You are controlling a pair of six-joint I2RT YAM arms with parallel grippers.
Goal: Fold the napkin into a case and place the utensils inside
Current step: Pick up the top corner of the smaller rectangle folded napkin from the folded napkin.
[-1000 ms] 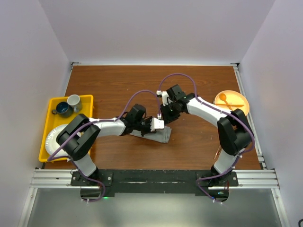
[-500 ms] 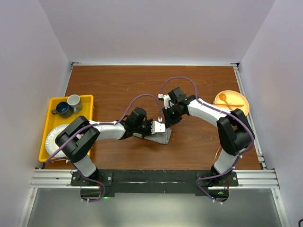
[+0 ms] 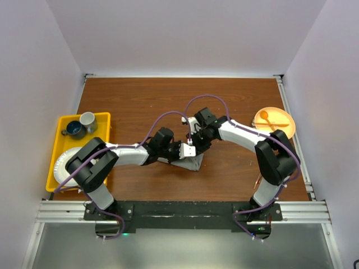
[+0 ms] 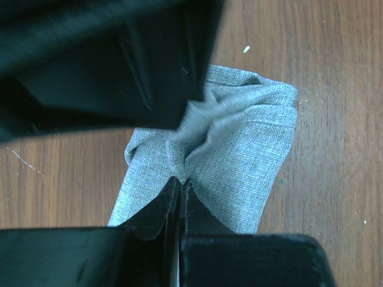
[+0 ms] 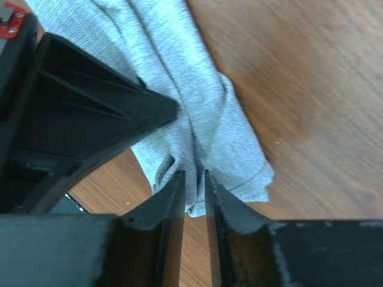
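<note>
Seen from above, a brown wooden desk (image 3: 140,101) carries two robot arms that reach in from the lower edge and meet just below the centre of the frame. Under their tips lies the napkin (image 3: 189,163), a light-grey cloth gathered into a narrow, rumpled strip that slants from centre toward lower right.

In the left wrist view, the left gripper (image 4: 179,182) is closed tight on a raised pleat of the napkin at bottom centre, and the cloth puckers around it. The dark body of the other arm fills the upper left.

In the right wrist view, the right gripper (image 5: 192,176) has its fingers nearly together with a ridge of the napkin between them, close to the cloth's folded end.

At the left edge of the overhead view, a yellow tray (image 3: 105,116) holds a dark mug (image 3: 73,130), a grey mug (image 3: 87,119) and a white plate (image 3: 63,161). At the right edge, an orange plate (image 3: 280,124) holds an orange spoon (image 3: 266,117).
</note>
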